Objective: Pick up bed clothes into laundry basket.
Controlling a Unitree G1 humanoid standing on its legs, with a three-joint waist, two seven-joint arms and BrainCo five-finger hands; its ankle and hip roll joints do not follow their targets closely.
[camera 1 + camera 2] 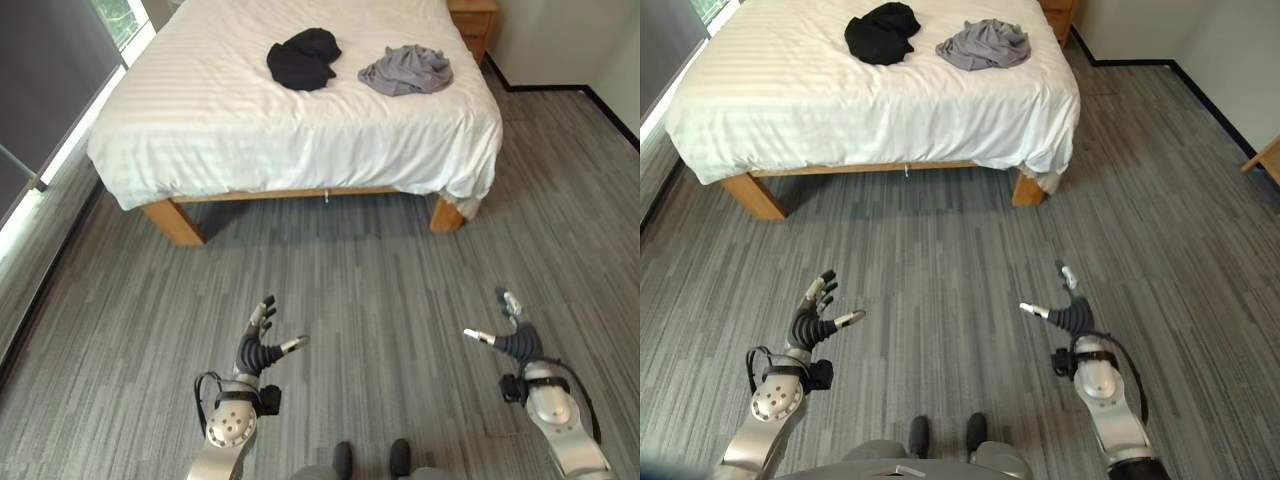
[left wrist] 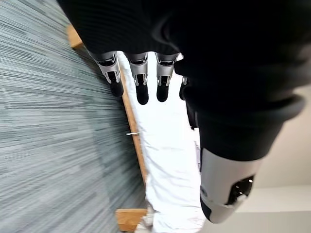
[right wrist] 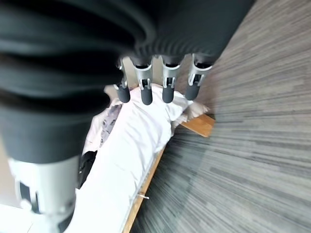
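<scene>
Two garments lie on the bed (image 1: 230, 110), which fills the upper part of the head views. The black garment (image 1: 303, 58) is bunched into a dark heap at upper centre; just to its right, apart from it, the grey garment (image 1: 406, 70) is crumpled into a lower, wider mound with visible folds. Both rest on a white striped sheet that hangs over the near edge and bunches at the lower right corner. Wooden legs show under the near edge at left (image 1: 172, 221) and right (image 1: 446, 214).

A broad band of bare floor (image 1: 360, 280) separates the bed's near edge from both hands. At far left a dark panel (image 1: 45, 70) and a bright strip run along the bed's side, leaving a narrow aisle; at right the floor opens wider toward a wall with a dark skirting (image 1: 545, 88). A wooden nightstand (image 1: 473, 22) stands at the upper right, beside the bed's far corner.

The left hand (image 1: 262, 345), lower left of centre, is held above the floor with fingers straight and spread, thumb out to the side, holding nothing. The right hand (image 1: 510, 335), lower right, is likewise empty, fingers extended and thumb apart.

The floor is grey carpet with a fine streaked pattern.
</scene>
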